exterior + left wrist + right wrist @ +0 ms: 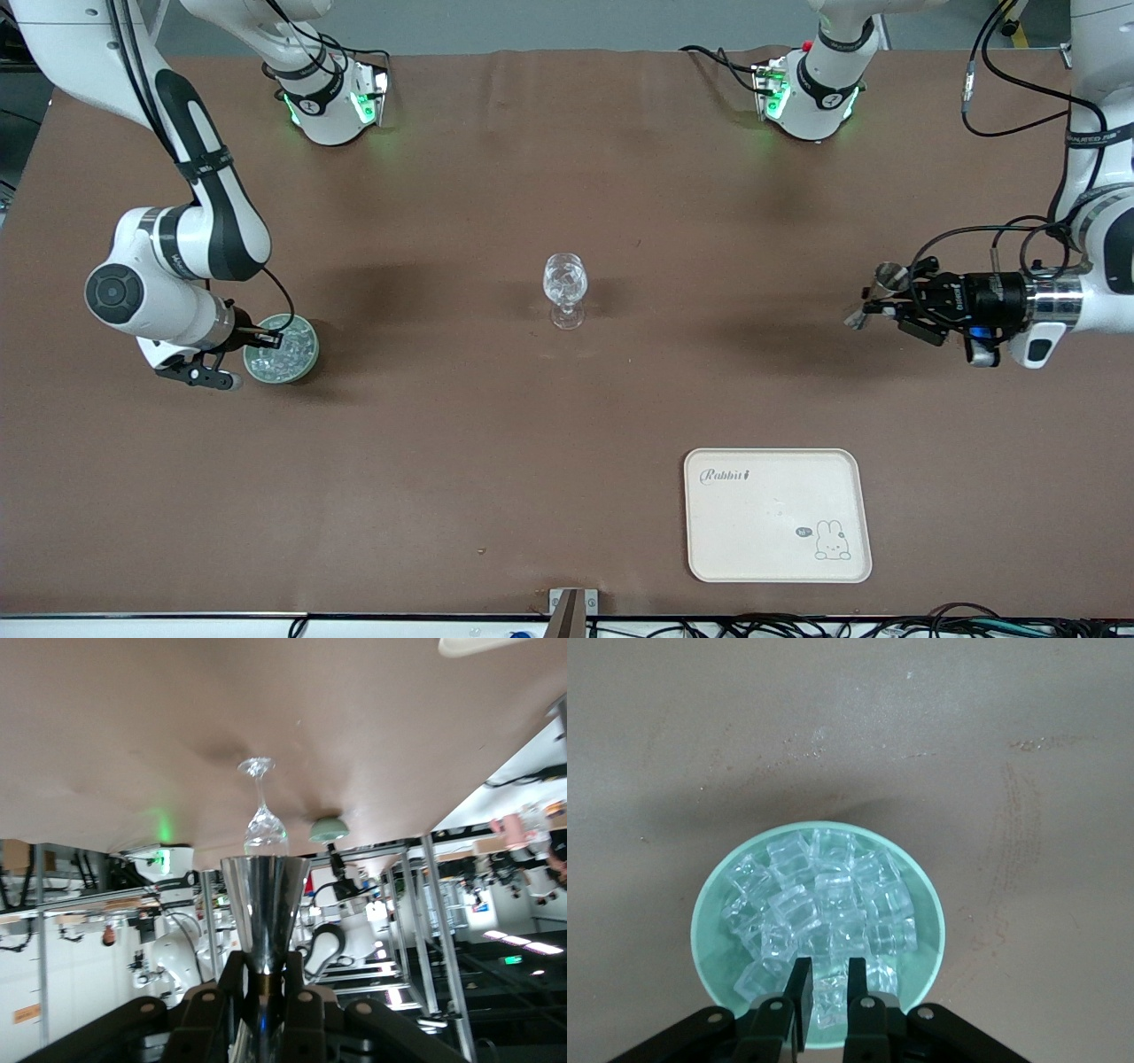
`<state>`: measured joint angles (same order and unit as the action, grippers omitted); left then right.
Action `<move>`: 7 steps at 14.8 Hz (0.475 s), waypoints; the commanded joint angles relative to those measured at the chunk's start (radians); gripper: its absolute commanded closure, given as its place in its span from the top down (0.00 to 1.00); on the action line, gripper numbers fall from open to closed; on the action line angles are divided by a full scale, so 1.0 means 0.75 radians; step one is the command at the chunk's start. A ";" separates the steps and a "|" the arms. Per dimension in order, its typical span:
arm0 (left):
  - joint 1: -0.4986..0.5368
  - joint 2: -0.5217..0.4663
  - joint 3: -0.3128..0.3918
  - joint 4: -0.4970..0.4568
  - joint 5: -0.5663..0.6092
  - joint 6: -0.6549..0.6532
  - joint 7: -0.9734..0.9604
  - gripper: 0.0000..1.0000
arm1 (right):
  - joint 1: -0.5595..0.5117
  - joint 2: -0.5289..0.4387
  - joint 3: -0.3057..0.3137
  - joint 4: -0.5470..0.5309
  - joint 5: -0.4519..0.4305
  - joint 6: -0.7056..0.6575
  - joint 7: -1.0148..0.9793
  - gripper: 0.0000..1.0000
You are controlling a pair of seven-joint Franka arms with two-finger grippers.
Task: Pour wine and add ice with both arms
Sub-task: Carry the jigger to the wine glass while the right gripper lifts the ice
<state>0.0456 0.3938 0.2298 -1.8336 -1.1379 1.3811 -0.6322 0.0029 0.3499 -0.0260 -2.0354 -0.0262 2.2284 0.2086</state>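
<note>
Right gripper [826,992]: lowered into the pale green dish [306,363] at the right arm's end of the table; fingers closed on one ice cube [829,1003] among the heaped ice [819,912].
Left gripper [264,988]: held in the air over the left arm's end of the table; clamped on a silver measuring cup [873,292], which is tipped sideways.
Stemmed glass [565,288]: stood upright mid-table, between the two grippers; glinting contents seen inside.
Tray [709,523]: cream, set nearer the front camera than the glass.
</note>
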 commanded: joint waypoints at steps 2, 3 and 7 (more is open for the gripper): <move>0.007 -0.032 -0.138 -0.030 0.020 0.034 -0.010 0.00 | -0.004 -0.018 0.006 0.192 -0.020 -0.244 0.027 0.07; 0.005 -0.032 -0.183 -0.030 0.020 0.079 -0.022 0.00 | -0.004 -0.035 0.006 0.235 -0.020 -0.281 0.021 0.06; 0.005 -0.018 -0.320 -0.030 0.014 0.162 -0.086 0.00 | -0.004 -0.082 0.008 0.463 -0.020 -0.500 0.004 0.04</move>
<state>0.0433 0.3945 0.0321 -1.8429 -1.1370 1.4660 -0.6758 0.0032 0.3135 -0.0254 -1.7614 -0.0277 1.9337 0.2084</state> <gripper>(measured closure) 0.789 0.802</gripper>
